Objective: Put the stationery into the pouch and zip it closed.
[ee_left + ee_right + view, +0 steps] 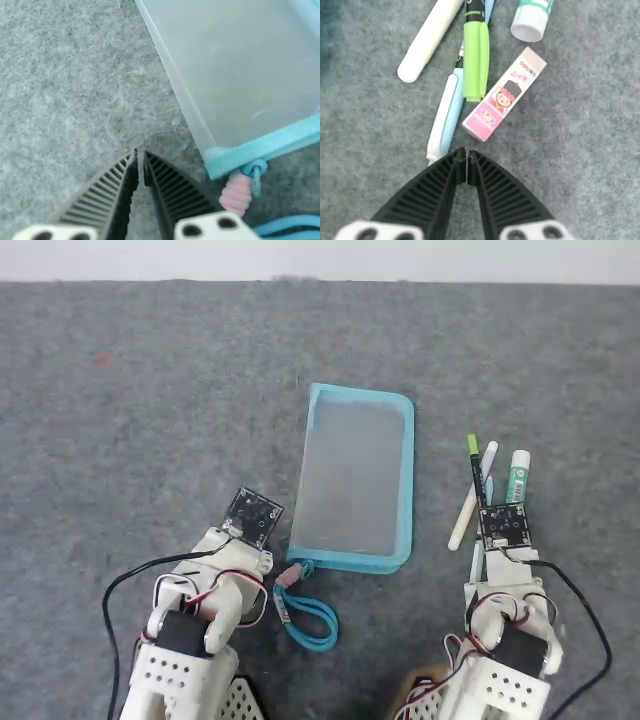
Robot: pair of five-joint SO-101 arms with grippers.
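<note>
While the pouch [355, 480] lay flat on the grey tabletop [150, 420] with its clear face up and its blue zip edge running round it, the left gripper [140, 156] hovered just beside the pouch's near left corner. Its fingers were clenched together on nothing. The pink zip pull [235, 194] stuck out from that same corner. A blue wrist strap [312, 622] lay looped on the tabletop just off the pouch's near edge.

The stationery lay to the right of the pouch and apart from it, in a loose bunch. It was a white pen [427, 42], a green highlighter [476, 55], a blue and white pen [445, 117], a glue stick [532, 20] and a pink eraser [505, 95].

The right gripper [466, 156] hung over the end of that bunch level with the pouch's near edge. Its fingers were pressed together and empty, with the tips just short of the blue and white pen and the pink eraser.
</note>
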